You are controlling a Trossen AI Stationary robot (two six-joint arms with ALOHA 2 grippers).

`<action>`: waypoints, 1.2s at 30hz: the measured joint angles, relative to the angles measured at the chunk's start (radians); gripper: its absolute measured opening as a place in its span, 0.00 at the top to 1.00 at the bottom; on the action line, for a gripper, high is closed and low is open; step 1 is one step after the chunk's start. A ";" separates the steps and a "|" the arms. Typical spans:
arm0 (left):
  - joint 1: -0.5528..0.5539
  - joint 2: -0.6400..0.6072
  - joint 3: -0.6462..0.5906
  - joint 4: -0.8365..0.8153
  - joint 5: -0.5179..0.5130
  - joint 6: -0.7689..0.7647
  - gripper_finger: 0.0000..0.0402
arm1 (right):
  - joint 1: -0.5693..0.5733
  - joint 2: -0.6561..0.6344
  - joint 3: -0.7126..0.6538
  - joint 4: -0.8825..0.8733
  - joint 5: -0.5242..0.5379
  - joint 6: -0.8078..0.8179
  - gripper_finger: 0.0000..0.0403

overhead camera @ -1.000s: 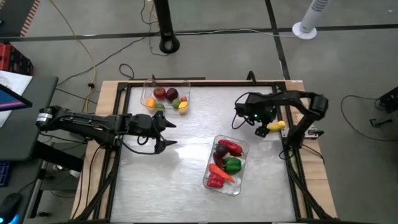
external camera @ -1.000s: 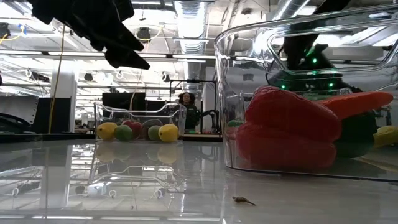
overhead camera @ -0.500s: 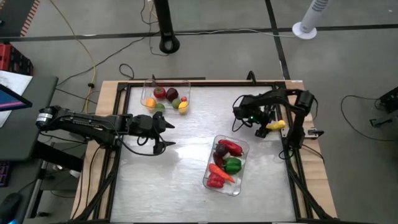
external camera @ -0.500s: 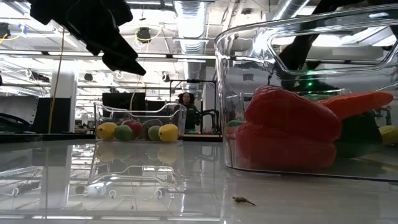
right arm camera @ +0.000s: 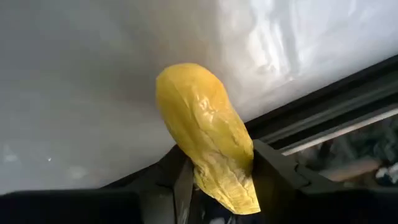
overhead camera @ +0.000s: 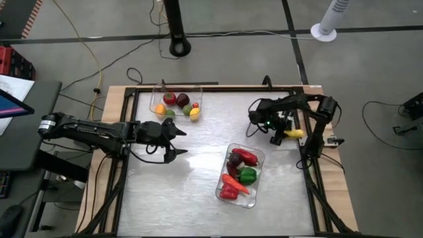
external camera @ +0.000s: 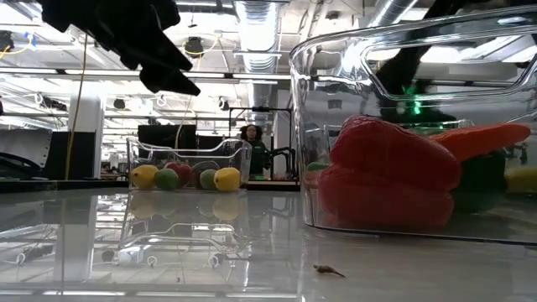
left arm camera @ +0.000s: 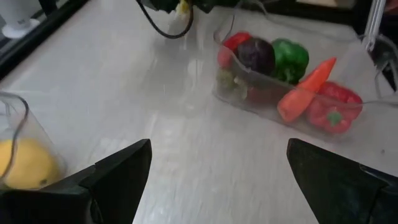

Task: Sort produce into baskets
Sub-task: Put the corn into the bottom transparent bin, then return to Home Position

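Observation:
A yellow banana-like piece (overhead camera: 294, 133) lies at the table's right edge, with my right gripper (overhead camera: 280, 135) shut on it; in the right wrist view the piece (right arm camera: 202, 130) reaches out past the fingers. My left gripper (overhead camera: 180, 141) hangs open above the table's left-centre with nothing between its fingers (left arm camera: 118, 177). One clear basket (overhead camera: 162, 98) at the far left holds round fruits. The other basket (overhead camera: 254, 198), near the centre, holds a green pepper (overhead camera: 247, 175), a carrot (overhead camera: 235, 184) and red pieces. My right gripper pinches the yellow piece's near end (right arm camera: 217, 177) between its two fingers, one on each side. The fingers (right arm camera: 277, 174) come slanting down from the table's left and lie along the piece, whose other end (right arm camera: 177, 78) points away over the table. Whether it is lifted clear, I cannot tell.
A dark frame rail (right arm camera: 323, 106) runs along the table's right edge just beyond the yellow piece. Bare tabletop (overhead camera: 185, 188) lies between the two baskets. In the low view the near basket's wall (external camera: 336, 50) fills the right half, and a person stands far behind the table.
My right arm's elbow has swung a little toward the table's left, while its gripper has stayed at the yellow piece by the right edge. The piece has kept its place.

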 joint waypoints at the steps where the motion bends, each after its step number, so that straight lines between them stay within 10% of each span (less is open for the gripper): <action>1: 0.000 -0.004 0.001 0.006 -0.001 0.000 0.10 | 0.010 -0.021 0.029 -0.019 0.000 0.005 0.59; 8: -0.001 -0.068 0.085 -0.146 -0.027 -0.015 0.10 | 0.126 -0.236 0.251 -0.107 -0.049 0.110 0.57; 18: -0.042 -0.128 0.106 -0.164 -0.027 -0.010 0.10 | 0.566 -0.528 0.375 0.221 -0.159 0.388 0.54; 25: -0.046 -0.125 0.106 -0.156 -0.059 -0.037 0.10 | 0.828 -0.509 0.376 0.446 -0.031 0.463 0.49; 36: -0.149 -0.168 0.084 0.031 -0.199 0.113 0.10 | 0.835 -0.451 0.342 0.445 0.129 0.386 0.28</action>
